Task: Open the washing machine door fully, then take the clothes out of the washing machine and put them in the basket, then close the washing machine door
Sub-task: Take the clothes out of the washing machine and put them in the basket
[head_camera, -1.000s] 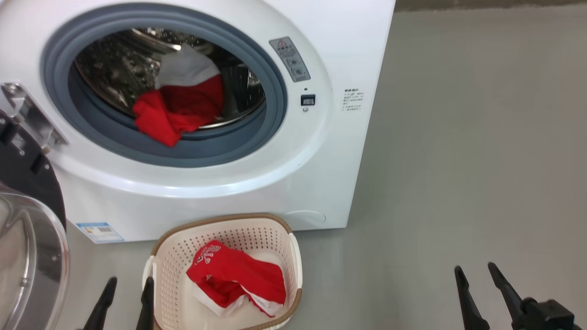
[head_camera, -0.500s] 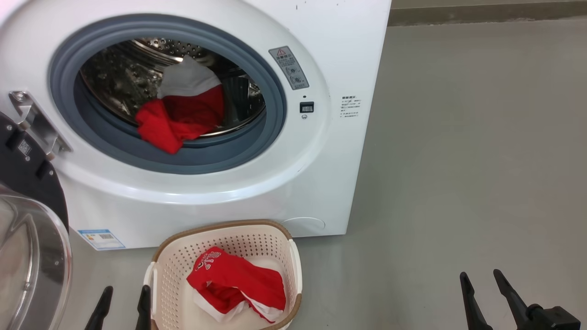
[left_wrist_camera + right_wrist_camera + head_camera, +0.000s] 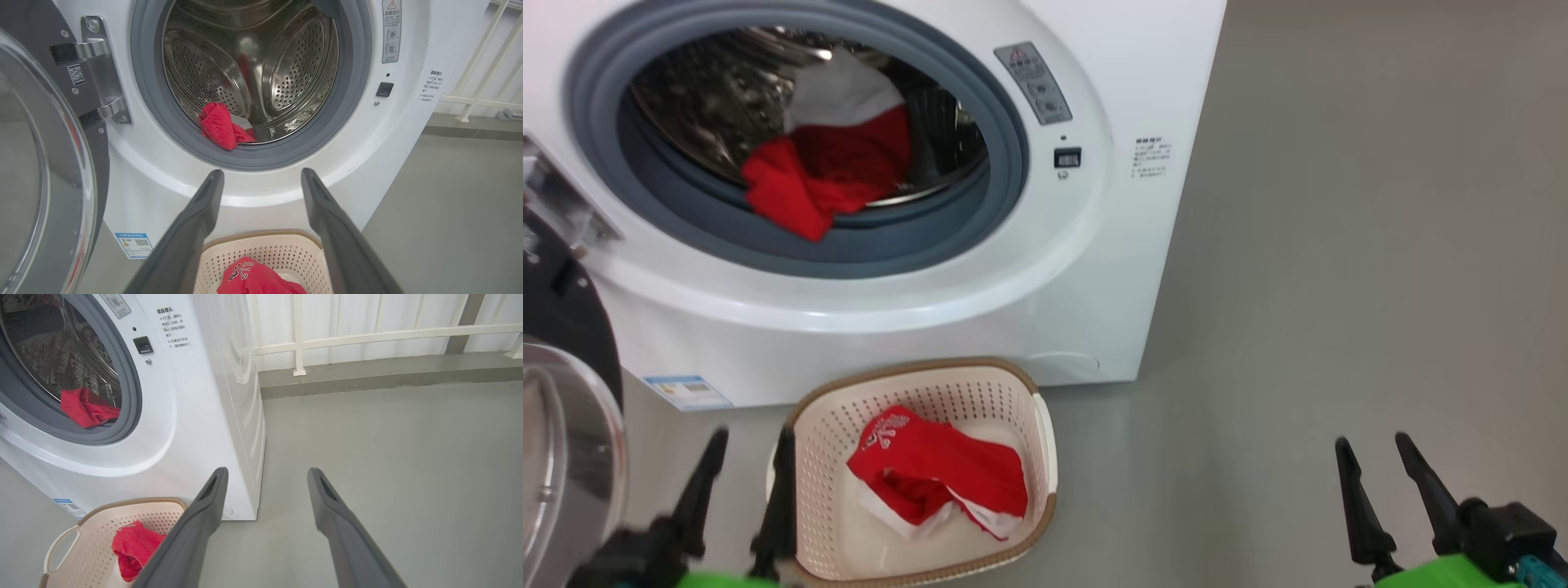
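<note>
head view: washing machine door (image 3: pixel 564 425) open at left; red clothes (image 3: pixel 809 184) in drum (image 3: pixel 694 106) and in basket (image 3: pixel 964 400), on floor (image 3: pixel 1339 245) before washing machine (image 3: pixel 931 327)
left wrist view: door hinge (image 3: pixel 98 69), drum's back
right wrist view: white railing (image 3: pixel 367 335), machine's side
left fingers (image 3: pixel 698 490): wide apart, empty, low beside basket
right fingers (image 3: pixel 1356 506): wide apart, empty, low, well apart from basket

Smooth grey floor (image 3: pixel 388 437) spreading ahead and to the right of the right fingers (image 3: pixel 337 522), low grey kerb (image 3: pixel 367 377) well beyond their tips, white railing (image 3: pixel 298 335) standing on it, pale panels behind, soft even light, faint floor sheen
</note>
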Tool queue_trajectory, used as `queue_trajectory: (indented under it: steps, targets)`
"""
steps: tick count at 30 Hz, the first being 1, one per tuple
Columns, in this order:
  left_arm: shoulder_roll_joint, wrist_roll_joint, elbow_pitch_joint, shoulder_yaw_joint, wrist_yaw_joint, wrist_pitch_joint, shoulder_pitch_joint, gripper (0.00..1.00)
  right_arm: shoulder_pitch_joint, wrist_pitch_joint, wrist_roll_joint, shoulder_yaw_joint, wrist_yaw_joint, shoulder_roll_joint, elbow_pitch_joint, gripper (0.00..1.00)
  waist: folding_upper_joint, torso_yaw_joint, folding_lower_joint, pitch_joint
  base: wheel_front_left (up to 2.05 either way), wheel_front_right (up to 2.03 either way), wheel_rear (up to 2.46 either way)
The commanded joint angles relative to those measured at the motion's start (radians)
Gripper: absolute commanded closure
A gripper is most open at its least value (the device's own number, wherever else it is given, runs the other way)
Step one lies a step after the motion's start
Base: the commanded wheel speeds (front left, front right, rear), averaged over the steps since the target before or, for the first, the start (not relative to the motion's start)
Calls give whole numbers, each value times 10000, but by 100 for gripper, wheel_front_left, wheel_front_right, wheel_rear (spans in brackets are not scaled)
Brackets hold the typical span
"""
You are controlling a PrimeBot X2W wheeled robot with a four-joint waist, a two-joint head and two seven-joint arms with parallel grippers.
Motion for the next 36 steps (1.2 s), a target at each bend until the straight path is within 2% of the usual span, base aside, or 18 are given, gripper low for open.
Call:
queue_trajectory:
  steps: [1,3,10,15,20,30,36]
  targets:
    - [228,163,62,240,13,-51,-769,0,-428,-63,81,320,73,-143,-234,0,-1,-155,0,512,0,0,0]
    - [298,222,344,159,13,-51,-1138,0,-523,-63,113,339,73,-143,-243,0,-1,-191,0,669,0,0,0]
    - [796,659,2698,-220,13,-51,-4516,0,-1434,-63,265,680,73,-143,-294,0,-1,-493,0,2128,0,0,0]
    - [1139,1056,3848,-460,15,-51,-6200,0,-1885,-63,342,820,73,-143,-388,0,-1,-605,0,2853,0,0,0]
    - [1592,2030,5157,-908,369,-51,-8122,0,-2267,-63,381,900,73,-143,-482,0,-1,-687,0,3510,0,0,0]
    - [2249,2467,7728,-1054,837,-51,-10554,0,-2713,-63,514,1093,73,-143,-585,0,-1,-1092,0,4110,0,0,0]
    - [2639,2369,8648,-966,899,-51,-11584,0,-2970,-63,613,1256,73,-143,-688,0,-1,-1388,0,4484,0,0,0]
